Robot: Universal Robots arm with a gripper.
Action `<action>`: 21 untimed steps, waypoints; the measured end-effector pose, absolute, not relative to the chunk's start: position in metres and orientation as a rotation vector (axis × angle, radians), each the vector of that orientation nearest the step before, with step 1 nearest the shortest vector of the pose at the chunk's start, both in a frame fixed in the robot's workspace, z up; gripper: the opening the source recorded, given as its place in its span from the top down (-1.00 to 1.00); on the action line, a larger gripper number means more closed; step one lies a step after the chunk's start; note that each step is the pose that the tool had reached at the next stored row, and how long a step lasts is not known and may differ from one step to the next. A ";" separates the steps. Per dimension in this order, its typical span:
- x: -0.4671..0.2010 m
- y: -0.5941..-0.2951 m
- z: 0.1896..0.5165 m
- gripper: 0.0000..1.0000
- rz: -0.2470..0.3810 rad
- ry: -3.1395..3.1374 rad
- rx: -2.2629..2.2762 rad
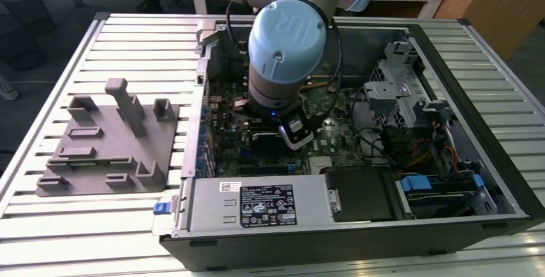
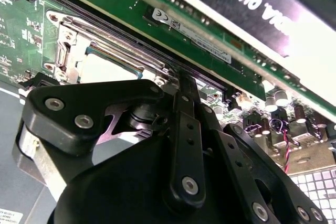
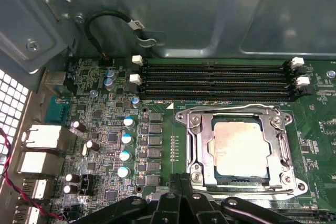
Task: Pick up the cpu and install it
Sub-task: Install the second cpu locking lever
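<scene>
case (image 1: 502, 194) open on slatted table (image 1: 51, 226) | grey fixture (image 1: 111, 143) at exterior view's left | RAM slots (image 3: 215, 80) | red-black wires (image 3: 10, 177)

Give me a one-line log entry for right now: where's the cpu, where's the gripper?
cpu: seated in motherboard socket | gripper: beside socket, inside the open computer case | nothing seen held

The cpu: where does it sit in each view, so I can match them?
First wrist view: the cpu lies inside the metal socket frame.
Second wrist view: the cpu, inside that frame.
Exterior view: the arm covers that part of the motherboard.
Shared landmark: the motherboard.
</scene>
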State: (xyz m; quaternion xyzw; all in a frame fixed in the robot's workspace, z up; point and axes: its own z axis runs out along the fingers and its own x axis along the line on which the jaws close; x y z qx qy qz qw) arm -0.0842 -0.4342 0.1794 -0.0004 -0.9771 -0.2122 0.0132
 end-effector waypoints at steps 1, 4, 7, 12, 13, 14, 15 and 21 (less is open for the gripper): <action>-0.084 -0.434 0.179 0.79 -0.661 -3.044 -0.001; -0.084 -0.434 0.180 0.79 -0.658 -3.045 -0.002; -0.085 -0.433 0.180 0.79 -0.656 -3.045 -0.001; -0.087 -0.433 0.180 0.79 -0.655 -3.042 0.023; -0.087 -0.433 0.180 0.79 -0.654 -3.041 0.031; -0.087 -0.433 0.180 0.79 -0.654 -3.040 0.037; -0.087 -0.433 0.180 0.79 -0.654 -3.039 0.044; -0.087 -0.431 0.180 0.79 -0.653 -3.037 0.058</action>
